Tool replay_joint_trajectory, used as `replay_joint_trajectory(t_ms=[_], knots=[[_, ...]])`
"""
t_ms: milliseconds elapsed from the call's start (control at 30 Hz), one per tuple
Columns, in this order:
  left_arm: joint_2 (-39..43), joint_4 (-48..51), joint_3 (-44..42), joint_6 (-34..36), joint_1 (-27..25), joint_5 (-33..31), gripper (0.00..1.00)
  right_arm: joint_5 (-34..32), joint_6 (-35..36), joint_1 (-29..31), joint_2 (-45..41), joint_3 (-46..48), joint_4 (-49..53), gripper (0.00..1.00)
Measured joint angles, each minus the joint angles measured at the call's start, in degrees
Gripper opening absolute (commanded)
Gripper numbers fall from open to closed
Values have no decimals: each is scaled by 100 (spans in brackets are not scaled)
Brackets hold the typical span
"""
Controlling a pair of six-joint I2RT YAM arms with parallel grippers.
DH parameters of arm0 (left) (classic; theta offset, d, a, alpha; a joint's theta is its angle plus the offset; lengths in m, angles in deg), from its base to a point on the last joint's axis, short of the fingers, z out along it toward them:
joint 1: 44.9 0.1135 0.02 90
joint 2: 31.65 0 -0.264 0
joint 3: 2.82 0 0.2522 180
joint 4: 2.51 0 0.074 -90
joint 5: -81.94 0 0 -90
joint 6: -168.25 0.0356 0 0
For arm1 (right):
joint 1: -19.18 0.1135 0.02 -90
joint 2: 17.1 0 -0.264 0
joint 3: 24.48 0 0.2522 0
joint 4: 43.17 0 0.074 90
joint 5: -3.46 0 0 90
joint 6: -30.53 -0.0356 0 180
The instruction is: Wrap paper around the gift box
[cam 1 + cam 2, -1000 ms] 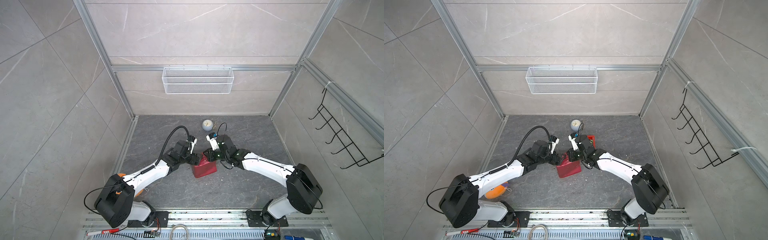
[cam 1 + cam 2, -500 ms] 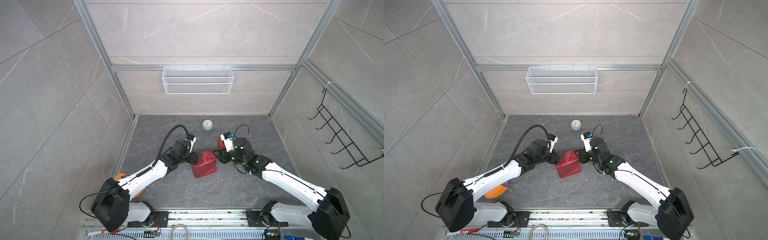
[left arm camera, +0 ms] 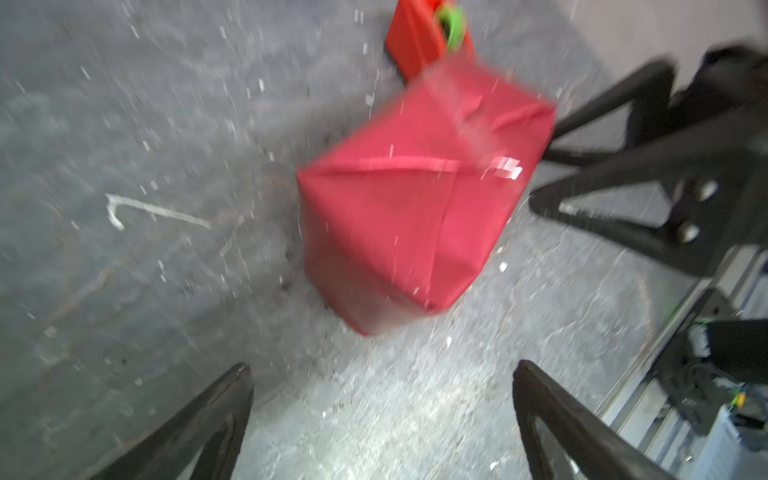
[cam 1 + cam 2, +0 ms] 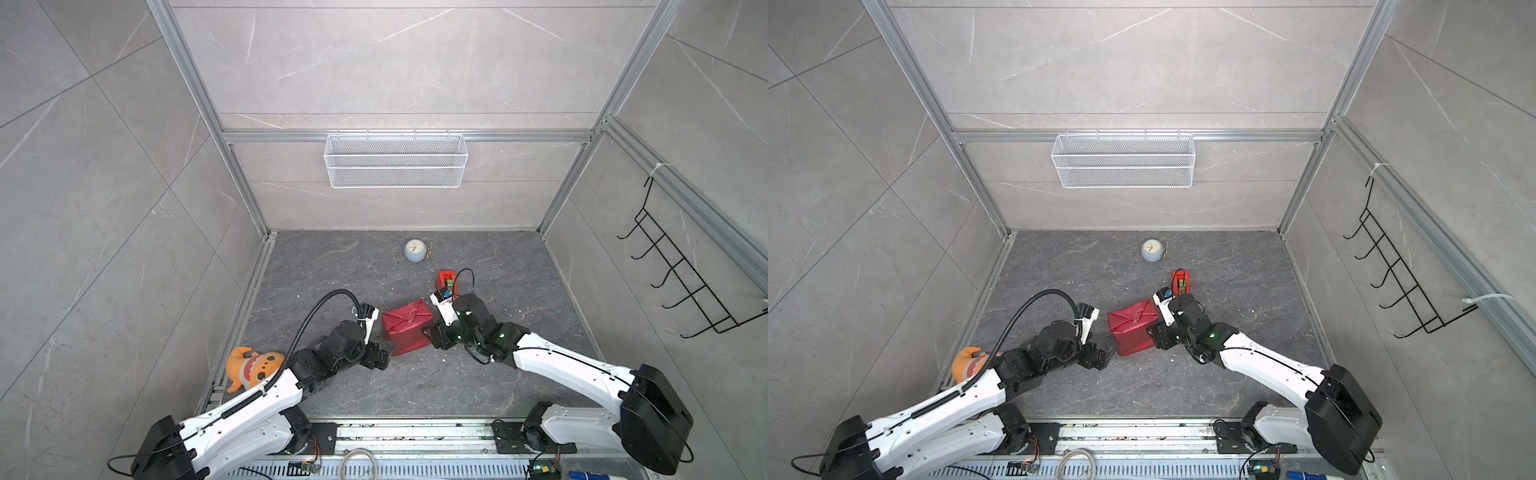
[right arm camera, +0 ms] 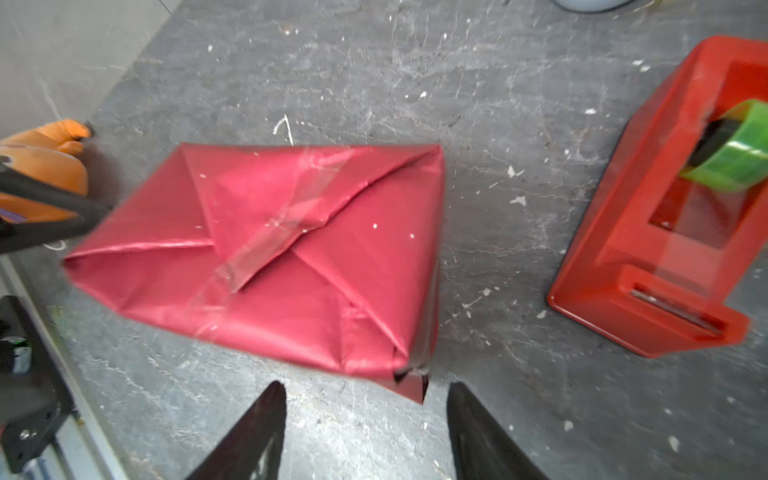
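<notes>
Status, left to right.
- Orange stuffed toy (image 4: 253, 368) lies at the desk's (image 4: 415, 386) left rim, 8 o'clock from the paper (image 4: 407, 328). It's off the work area and not involved.
- Left tool (image 4: 376, 357) is at the paper's 7 o'clock, just beside it and not touching. Its fingers are spread wide with nothing between them, and the wrist view agrees.
- The paper sits mid-desk, folded round the gift box on every visible side, so the box itself is hidden.
- The flaps meet on top, with a clear tape strip (image 5: 270, 245) across the seam. That likely holds the folds shut, so neither tool needs to pin anything.
- There's a dark gap at the corner nearest the right tool (image 4: 434, 332). Can't tell if that's box showing.
- Small clock (image 4: 414, 250) is at 12 o'clock, well apart.
- Right tool is at the paper's 3 o'clock, close alongside, fingers partly apart and empty.
- Tape dispenser (image 4: 446, 279) is at 1 o'clock, near the right arm, likely parked there for easy reach.
- Judgement: the wrap looks essentially done. Only that corner may want a check.
</notes>
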Motion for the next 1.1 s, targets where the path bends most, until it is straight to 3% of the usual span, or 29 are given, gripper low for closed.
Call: replay_joint_trajectory(t_ms=[233,533,700,867,1100], knots=[[-1196,-299,380,-50,177,4,91,-195,-26,0,476,-404,-39,64],[-1840,-570,1344,-214,1604,691,91,-629,-350,-61,1296,-1635,28,66],[-1971,-857,1440,-586,2177,1108,94,-247,-800,-420,1561,-1875,-90,71],[-2763,-1078,1609,-1073,2581,1325,94,208,-1266,-758,2579,-2592,-197,76],[-3943,-1464,2011,-1600,2710,1917,87,935,-1672,-868,3560,-3128,-363,73]])
